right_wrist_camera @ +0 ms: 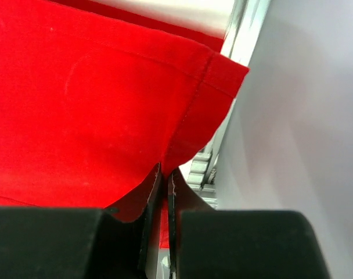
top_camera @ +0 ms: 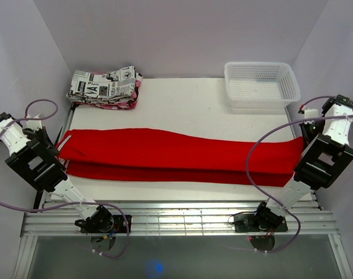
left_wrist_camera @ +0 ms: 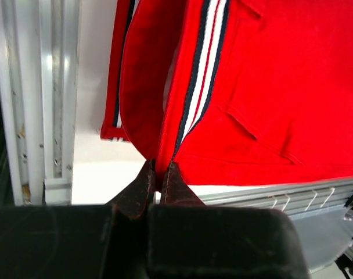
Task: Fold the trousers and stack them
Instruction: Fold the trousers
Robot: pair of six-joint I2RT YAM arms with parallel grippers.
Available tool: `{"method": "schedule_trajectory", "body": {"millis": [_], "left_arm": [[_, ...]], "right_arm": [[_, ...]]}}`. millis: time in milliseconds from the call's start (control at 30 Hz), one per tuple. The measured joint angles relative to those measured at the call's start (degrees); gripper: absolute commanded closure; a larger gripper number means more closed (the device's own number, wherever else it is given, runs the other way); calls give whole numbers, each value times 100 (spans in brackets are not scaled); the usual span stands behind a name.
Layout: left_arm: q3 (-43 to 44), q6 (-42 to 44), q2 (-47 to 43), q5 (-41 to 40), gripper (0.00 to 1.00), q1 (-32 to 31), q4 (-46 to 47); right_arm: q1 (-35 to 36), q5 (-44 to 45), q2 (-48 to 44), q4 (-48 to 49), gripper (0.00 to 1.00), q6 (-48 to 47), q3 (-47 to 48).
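The red trousers [top_camera: 176, 154] lie stretched across the table from left to right, folded lengthwise with one leg over the other. My left gripper [left_wrist_camera: 159, 168] is shut on the waist end, pinching the red cloth beside a navy, white and red side stripe [left_wrist_camera: 200, 75]. In the top view the left gripper [top_camera: 59, 145] sits at the trousers' left end. At the far right, my right gripper [right_wrist_camera: 165, 171] is shut on the hem end of a leg [right_wrist_camera: 107, 99], close to the side wall. From above, the right gripper [top_camera: 304, 141] is mostly hidden behind its wrist.
A folded black-and-white newspaper-print garment [top_camera: 104, 86] lies at the back left. A white mesh basket [top_camera: 260, 84] stands at the back right. Aluminium rails [top_camera: 176, 218] run along the near edge, and white enclosure walls [right_wrist_camera: 304, 116] close in both sides.
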Motion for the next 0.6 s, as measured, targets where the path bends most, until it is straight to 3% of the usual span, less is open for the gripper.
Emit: {"method": "schedule_trajectory", "body": {"millis": [300,600], "left_arm": [[-2015,289,-365,-577,100,339,1121],[-2398,-26,-214,-905,100,363,1578]], "right_arm": [[-146,476,-356,1475,92,-238,-2564],[-138,610,90,2061,92,-76,-2562]]}}
